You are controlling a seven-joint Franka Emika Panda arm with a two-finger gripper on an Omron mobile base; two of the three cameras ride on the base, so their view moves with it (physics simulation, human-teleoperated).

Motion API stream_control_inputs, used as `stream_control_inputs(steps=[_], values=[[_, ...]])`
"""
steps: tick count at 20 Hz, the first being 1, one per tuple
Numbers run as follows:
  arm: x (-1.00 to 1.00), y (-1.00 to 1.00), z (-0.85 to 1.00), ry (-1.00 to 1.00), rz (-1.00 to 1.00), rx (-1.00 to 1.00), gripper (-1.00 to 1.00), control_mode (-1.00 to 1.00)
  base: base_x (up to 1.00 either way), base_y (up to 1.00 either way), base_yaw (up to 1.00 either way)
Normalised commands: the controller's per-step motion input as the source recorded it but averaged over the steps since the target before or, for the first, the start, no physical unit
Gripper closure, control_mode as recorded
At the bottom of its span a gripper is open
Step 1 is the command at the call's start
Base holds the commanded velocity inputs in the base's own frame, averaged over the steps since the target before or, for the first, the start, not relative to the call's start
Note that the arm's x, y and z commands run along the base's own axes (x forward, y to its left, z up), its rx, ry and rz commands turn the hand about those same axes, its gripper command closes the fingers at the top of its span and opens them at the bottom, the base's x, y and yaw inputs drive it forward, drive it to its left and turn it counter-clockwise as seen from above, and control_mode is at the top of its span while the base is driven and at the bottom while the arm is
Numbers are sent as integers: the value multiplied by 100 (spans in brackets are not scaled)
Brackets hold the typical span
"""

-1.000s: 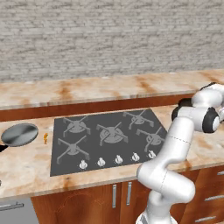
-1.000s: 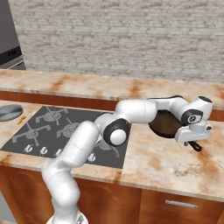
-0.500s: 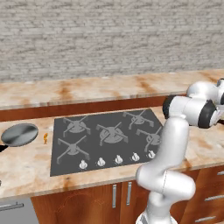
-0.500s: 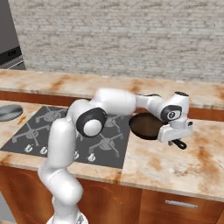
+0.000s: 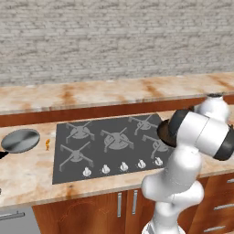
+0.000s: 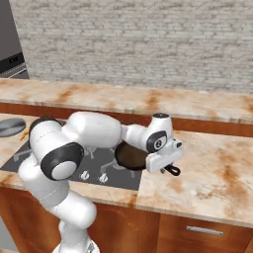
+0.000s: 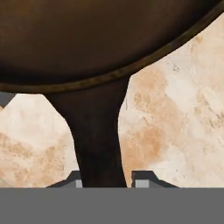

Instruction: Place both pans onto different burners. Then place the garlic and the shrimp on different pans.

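My gripper (image 7: pixel 105 181) is shut on the black handle (image 7: pixel 98 140) of the dark brown pan (image 7: pixel 109 35), one fingertip on each side. From the right base, the gripper (image 6: pixel 167 167) holds this pan (image 6: pixel 129 157) at the right edge of the cooktop (image 6: pixel 99 158). The left base view shows the pan's rim (image 5: pixel 162 131) beside my arm, by the right-hand burners (image 5: pixel 153 141). The steel pan (image 5: pixel 20 139) rests on the counter left of the cooktop (image 5: pixel 91 160), with the orange shrimp (image 5: pixel 47 145) between them. The garlic is out of view.
White knobs (image 5: pixel 123 167) line the cooktop's front edge. The marble counter (image 6: pixel 207 173) stretches to the right of the cooktop, and a brick wall (image 5: pixel 114 41) runs behind. My own arm (image 6: pixel 94 131) reaches across the cooktop's front right.
My arm has swung left, carrying the dark pan from the counter on the right to the cooktop's right edge. The steel pan and shrimp have stayed put.
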Motion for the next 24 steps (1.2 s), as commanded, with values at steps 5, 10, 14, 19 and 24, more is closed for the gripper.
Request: stream_control_inputs(steps=[5, 10, 14, 19, 24], values=[[2, 55, 20, 9, 7, 9, 100, -100, 0, 0, 0], [34, 43, 7, 16, 9, 10, 100, -100, 0, 0, 0], [50, 41, 3, 13, 5, 4, 100, -100, 0, 0, 0], [41, 45, 19, 3, 2, 5, 100, -100, 0, 0, 0], [23, 83, 0, 8, 6, 0, 100, -100, 0, 0, 0]])
